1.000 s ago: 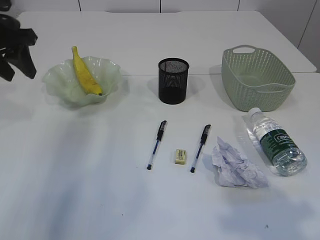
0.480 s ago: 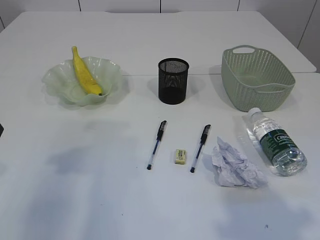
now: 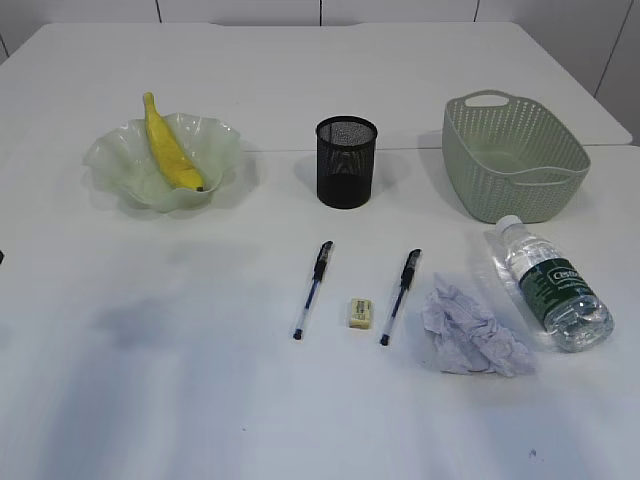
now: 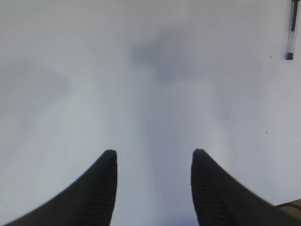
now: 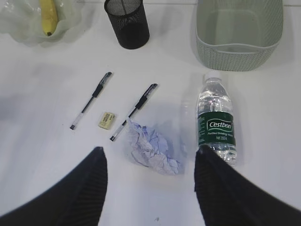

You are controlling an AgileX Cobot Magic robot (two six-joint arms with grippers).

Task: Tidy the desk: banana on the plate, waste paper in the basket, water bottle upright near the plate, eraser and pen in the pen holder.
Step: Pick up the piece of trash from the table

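Hovering open, right gripper (image 5: 149, 188) above waste paper (image 5: 151, 149).

We see even, bright light on the white tabletop (image 3: 200, 400), with soft grey shadows smeared across it. The left wrist view looks hazy; the dark fingers (image 4: 99, 193) there are blurred.

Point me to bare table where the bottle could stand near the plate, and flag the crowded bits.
Free: the table in front of the plate, left of the left pen; also the gap between plate and pen holder. Crowded: front right, where eraser, right pen, waste paper and lying water bottle cluster below the basket.
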